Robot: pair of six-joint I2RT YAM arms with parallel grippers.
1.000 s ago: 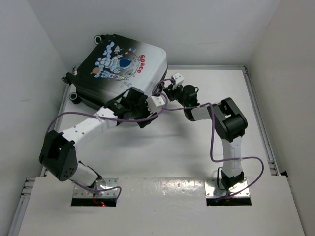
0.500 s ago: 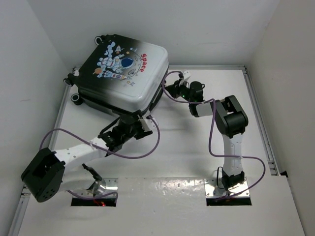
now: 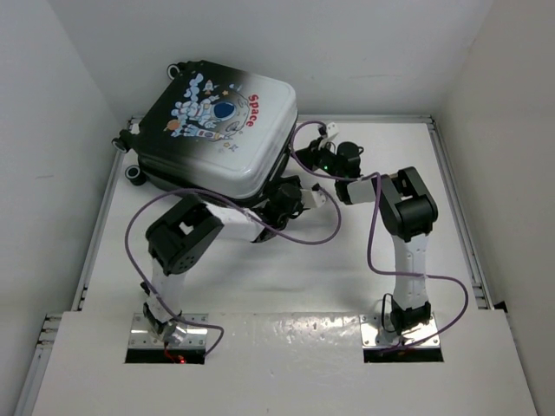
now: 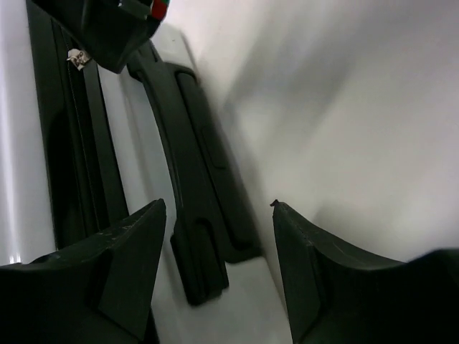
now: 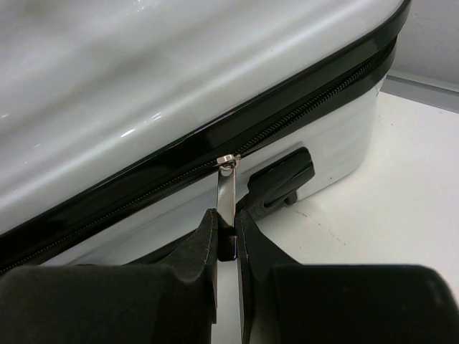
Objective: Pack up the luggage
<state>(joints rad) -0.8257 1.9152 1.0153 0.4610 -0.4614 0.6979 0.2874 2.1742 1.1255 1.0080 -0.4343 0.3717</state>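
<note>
The luggage [image 3: 217, 130] lies flat at the far left of the table [image 3: 347, 260], with the astronaut picture facing up. Its black wheels [image 3: 134, 172] stick out on the left side. The two halves are shut together, so I cannot see what is inside or if anything is packed yet.

The right claw [image 5: 227, 218] is squeezed tight on the little metal zipper pull [image 5: 226, 183]. The pull hangs from the black zipper [image 5: 315, 104] that runs all around the side of the luggage. The left claw [image 4: 219, 208] is wide apart and holds nothing. It sits just beside the side of the luggage, with the black handle [image 4: 193, 143] showing between its two fingers.

I think the shell is hard and will not bend or squash. It looks smooth and shiny, so a claw would likely slip off it. The best places to take hold are the zipper pull and the handle, because they stick out and are thin enough to pinch. The zipper pull is small and thin, so a hard tug sideways could make it slide out of the claw. It should be pulled along the line of the zipper.

The luggage may be light, and it has wheels, so I think it could slide or turn on the table when the zipper is pulled. The left claw could hold the handle to keep it from moving.
</note>
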